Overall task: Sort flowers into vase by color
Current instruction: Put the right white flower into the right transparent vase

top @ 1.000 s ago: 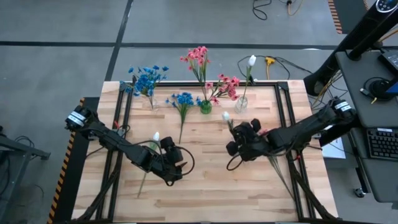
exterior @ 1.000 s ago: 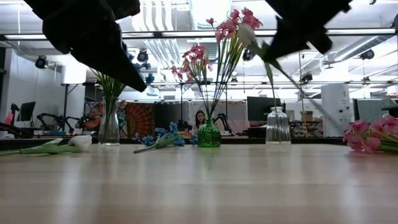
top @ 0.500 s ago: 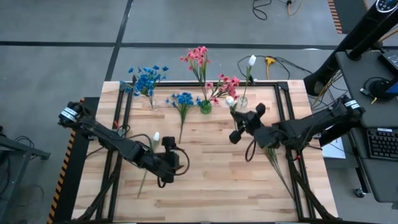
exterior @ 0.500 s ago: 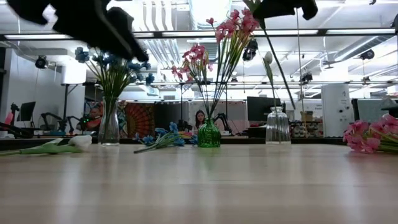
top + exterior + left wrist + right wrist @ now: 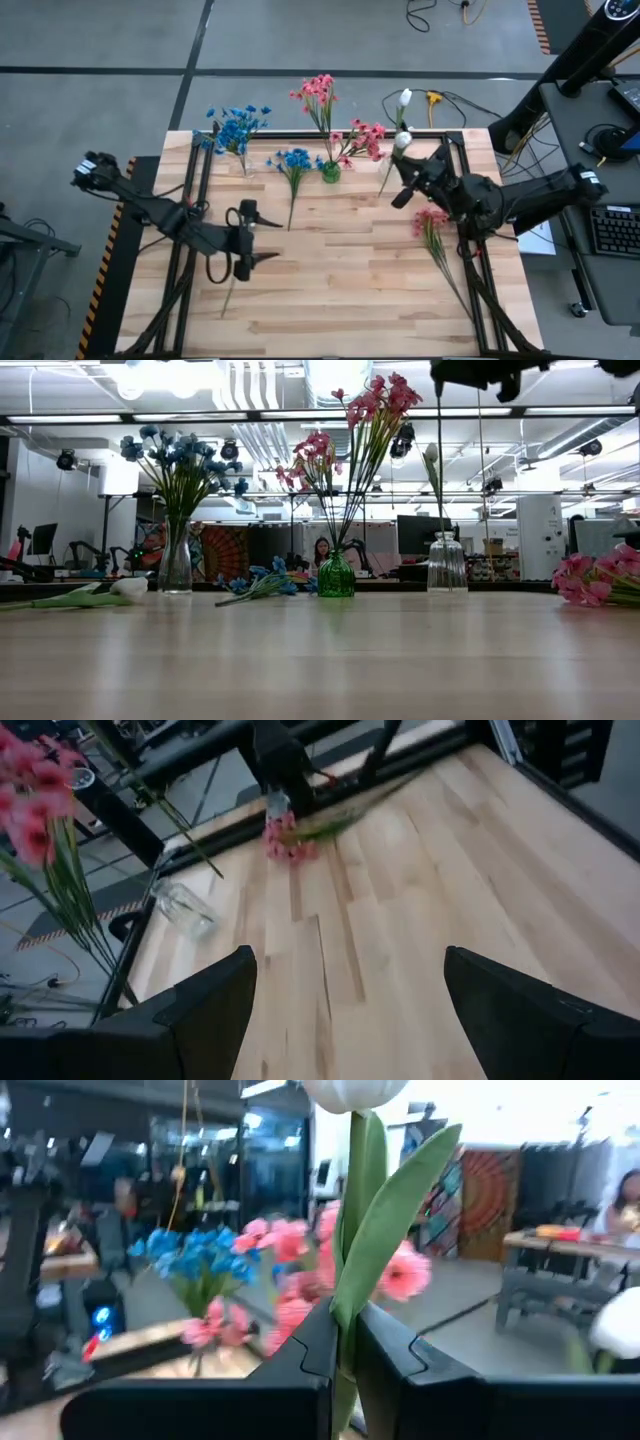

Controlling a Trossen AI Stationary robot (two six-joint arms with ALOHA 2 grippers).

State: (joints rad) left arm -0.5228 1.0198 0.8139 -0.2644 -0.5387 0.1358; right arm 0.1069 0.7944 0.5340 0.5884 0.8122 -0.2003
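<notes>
High view: the left gripper (image 5: 243, 240) is hovering over the left half of the pale wooden slatted table (image 5: 330, 300); in the left wrist view its two dark fingers (image 5: 215, 1005) are standing wide apart with nothing between them. A white tulip-like bud on a long green stem (image 5: 236, 262) is lying flat on the boards just beside and partly under that gripper. On the right side a pink-red flower cluster with a long stem (image 5: 432, 222) is lying on the wood near the right arm. The right gripper (image 5: 404, 178) is hanging over the far right part of the table, and the right wrist view is showing its fingers (image 5: 300, 1350) pinched tight on the green stem of a second white tulip bud (image 5: 352, 1092), which is standing upright above them. Farther back, a loose bright blue flower cluster (image 5: 294, 160) is lying on the table beside a small green glass vase (image 5: 331, 172) holding pink-red flowers (image 5: 320, 92). A clear glass vase (image 5: 244, 160) with blue flowers (image 5: 236, 125) is standing near the far left edge, and another clear glass vase (image 5: 446, 563) with one white bud (image 5: 405, 98) is standing near the far right edge. In the low view a seated person (image 5: 321, 552) is showing in the room beyond.
</notes>
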